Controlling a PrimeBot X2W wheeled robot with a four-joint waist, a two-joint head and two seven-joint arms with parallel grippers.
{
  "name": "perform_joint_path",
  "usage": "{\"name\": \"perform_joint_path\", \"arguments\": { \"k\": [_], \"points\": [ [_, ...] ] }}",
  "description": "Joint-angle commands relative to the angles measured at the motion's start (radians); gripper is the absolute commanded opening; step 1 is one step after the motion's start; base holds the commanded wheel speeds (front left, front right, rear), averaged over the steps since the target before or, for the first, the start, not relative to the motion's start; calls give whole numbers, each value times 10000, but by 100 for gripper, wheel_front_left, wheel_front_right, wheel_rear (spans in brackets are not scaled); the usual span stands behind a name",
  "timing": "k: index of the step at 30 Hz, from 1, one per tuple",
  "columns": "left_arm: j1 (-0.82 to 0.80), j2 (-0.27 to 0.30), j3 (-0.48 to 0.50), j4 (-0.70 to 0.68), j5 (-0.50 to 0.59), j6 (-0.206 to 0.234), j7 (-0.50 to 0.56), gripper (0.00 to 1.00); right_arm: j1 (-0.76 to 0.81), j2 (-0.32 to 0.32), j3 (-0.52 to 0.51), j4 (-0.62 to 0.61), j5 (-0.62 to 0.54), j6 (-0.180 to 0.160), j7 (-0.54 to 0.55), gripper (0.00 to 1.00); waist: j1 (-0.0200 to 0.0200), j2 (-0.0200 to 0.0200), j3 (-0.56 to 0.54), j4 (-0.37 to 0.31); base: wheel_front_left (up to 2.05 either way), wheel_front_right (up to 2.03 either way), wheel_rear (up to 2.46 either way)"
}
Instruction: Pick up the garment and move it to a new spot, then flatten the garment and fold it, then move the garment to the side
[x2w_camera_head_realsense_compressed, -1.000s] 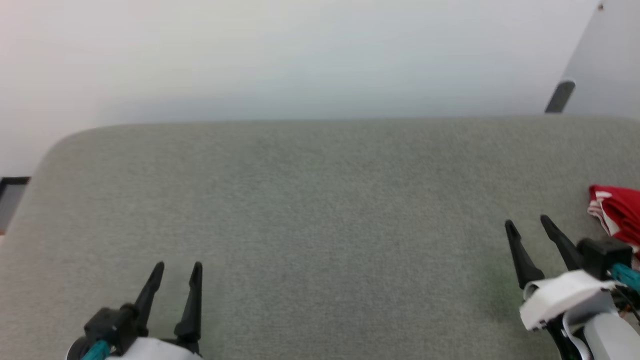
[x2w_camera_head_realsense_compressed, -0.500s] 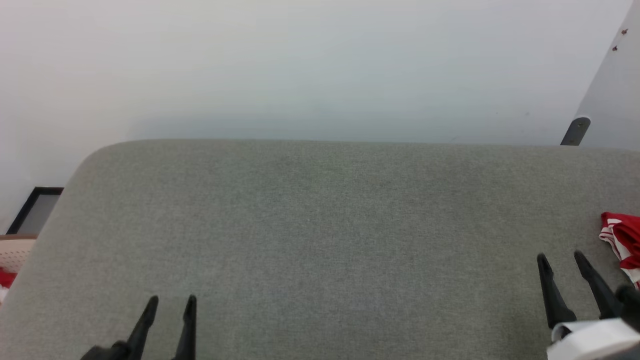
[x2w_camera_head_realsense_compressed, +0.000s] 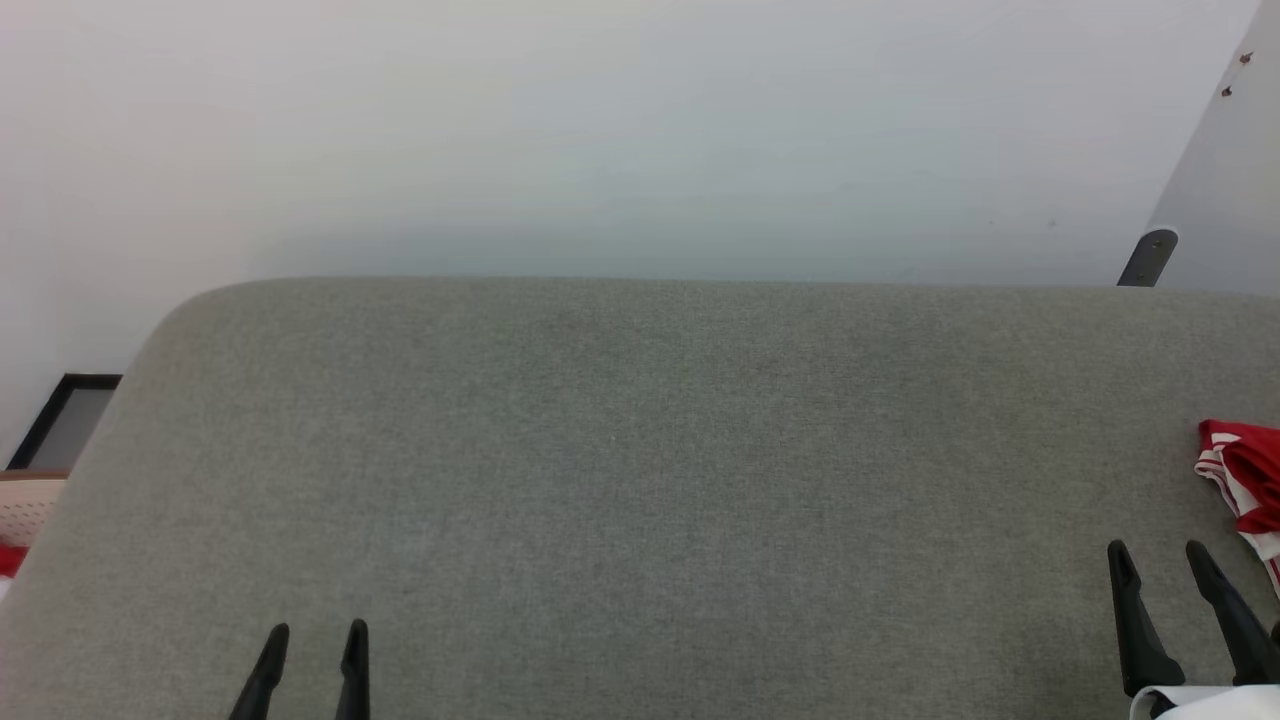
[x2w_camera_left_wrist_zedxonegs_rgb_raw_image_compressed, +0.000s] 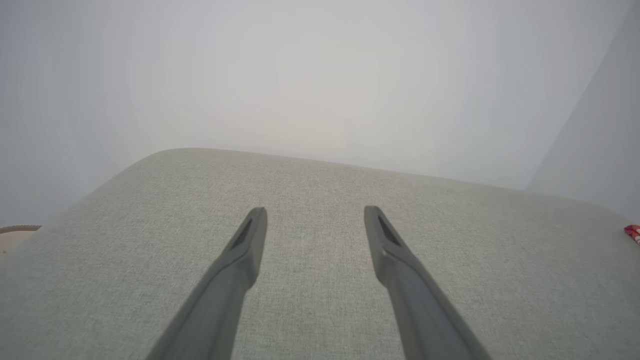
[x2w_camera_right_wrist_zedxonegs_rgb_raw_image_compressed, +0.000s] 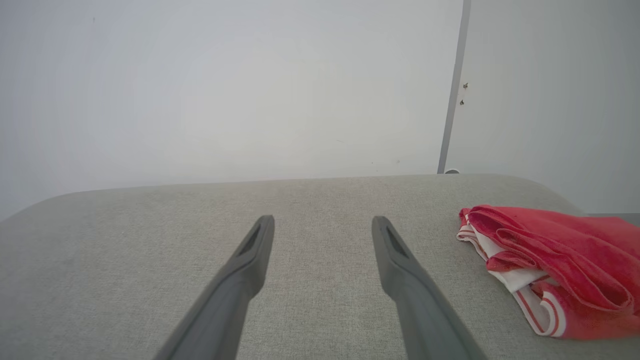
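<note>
Off at the right edge of the grey pad (x2w_camera_head_realsense_compressed: 640, 450) lies the garment (x2w_camera_head_realsense_compressed: 1245, 480), bunched up, near the right gripper (x2w_camera_head_realsense_compressed: 1156, 547) but apart from it. Both that gripper and the left gripper (x2w_camera_head_realsense_compressed: 318, 628) have their fingers spread wide and hold nothing, poised above the pad.

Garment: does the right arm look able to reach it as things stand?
Probably yes. The right gripper is open, and the garment lies bunched just to its right on the grey cushion, with bare fabric between them.
</note>
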Motion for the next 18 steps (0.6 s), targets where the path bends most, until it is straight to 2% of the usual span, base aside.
{"name": "perform_joint_path", "arguments": {
  "k": [1,18],
  "points": [
    [-33,8,-1,-54,67,-23,-5,100,109,61,-62,-126,-107,-11,56,100,0,0,-2,-8,0,0,0],
    [85,-87,123,-114,-32,-23,-5,100,180,360,40,-493,-110,-11,145,100,0,0,-4,-101,0,0,0]
  ]
}}
